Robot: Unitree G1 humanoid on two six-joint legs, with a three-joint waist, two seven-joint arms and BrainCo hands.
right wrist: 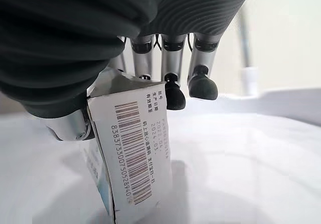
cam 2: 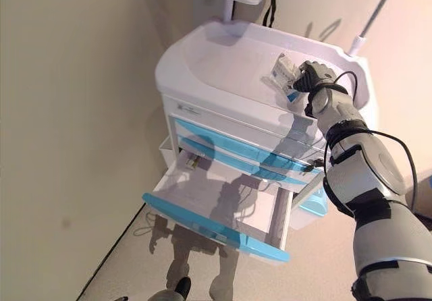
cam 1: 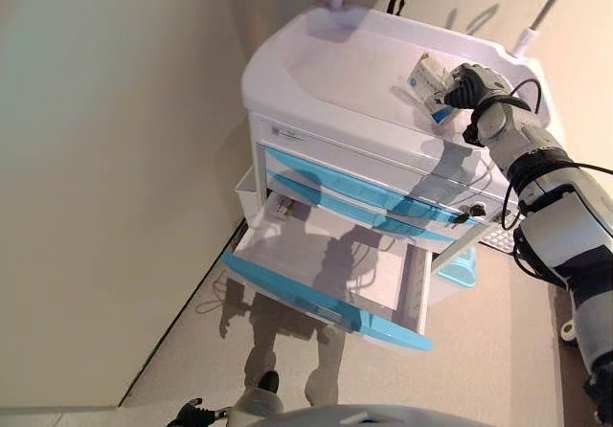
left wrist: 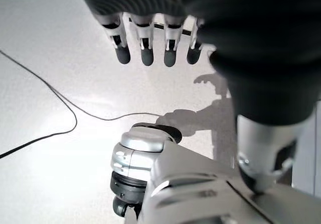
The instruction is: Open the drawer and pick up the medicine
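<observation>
The medicine box (right wrist: pixel 133 148), white with a barcode and a blue end, is pinched between the thumb and fingers of my right hand (cam 1: pixel 469 87). That hand holds it low over the right side of the white cart top (cam 1: pixel 345 73); I cannot tell whether the box (cam 1: pixel 428 80) touches the top. The lowest drawer (cam 1: pixel 326 264), with a light blue front, is pulled far out, and its grey floor looks bare except for a small item in its back left corner. My left hand (left wrist: pixel 145 48) hangs low over the floor, fingers straight, holding nothing.
Two shut blue-fronted drawers (cam 1: pixel 364 192) sit above the open one. A beige wall (cam 1: pixel 105 178) runs close along the cart's left. A white side bin (cam 1: pixel 246 190) hangs on the cart's left, a blue bin (cam 1: pixel 460 269) on its right. A pole (cam 1: pixel 551 6) rises behind.
</observation>
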